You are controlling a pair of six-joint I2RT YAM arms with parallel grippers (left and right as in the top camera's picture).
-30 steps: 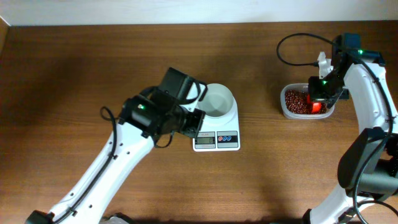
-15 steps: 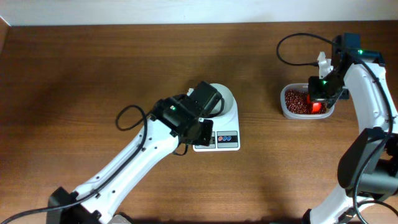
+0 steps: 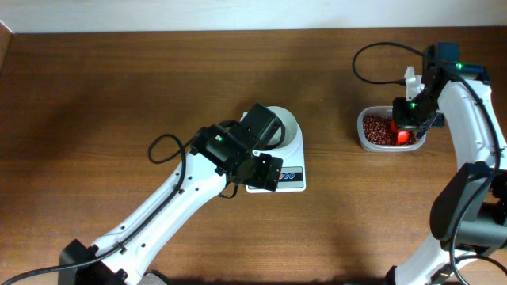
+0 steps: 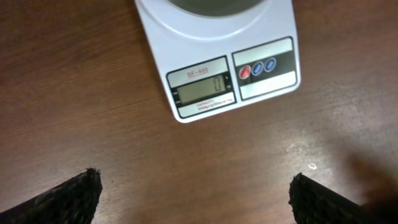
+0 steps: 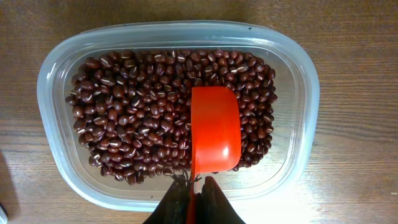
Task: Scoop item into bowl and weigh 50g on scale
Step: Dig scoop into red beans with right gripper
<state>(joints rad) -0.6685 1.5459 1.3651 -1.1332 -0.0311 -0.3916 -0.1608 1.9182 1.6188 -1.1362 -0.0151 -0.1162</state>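
Observation:
The white bowl (image 3: 281, 127) stands on the white scale (image 3: 295, 176) at mid-table. The scale (image 4: 217, 74) fills the top of the left wrist view, and its display reads 0. My left gripper (image 3: 264, 172) (image 4: 196, 186) hangs over the scale's front left corner, open wide with only bare wood between its fingers. At the right, dark red-brown beans (image 3: 375, 127) (image 5: 137, 118) lie in a clear tub (image 3: 364, 142) (image 5: 56, 74). My right gripper (image 3: 405, 120) (image 5: 196, 186) is shut on the handle of an orange-red scoop (image 3: 404, 136) (image 5: 214, 127), whose cup rests on the beans.
Brown wooden table (image 3: 119, 95) all round. The left arm (image 3: 158, 214) stretches from the front edge up to the scale. A black cable (image 3: 372, 55) loops behind the tub, beside the right arm (image 3: 475, 127).
The left arm swung right over the scale's front, then its jaws opened wide. The right arm and scoop have not moved.

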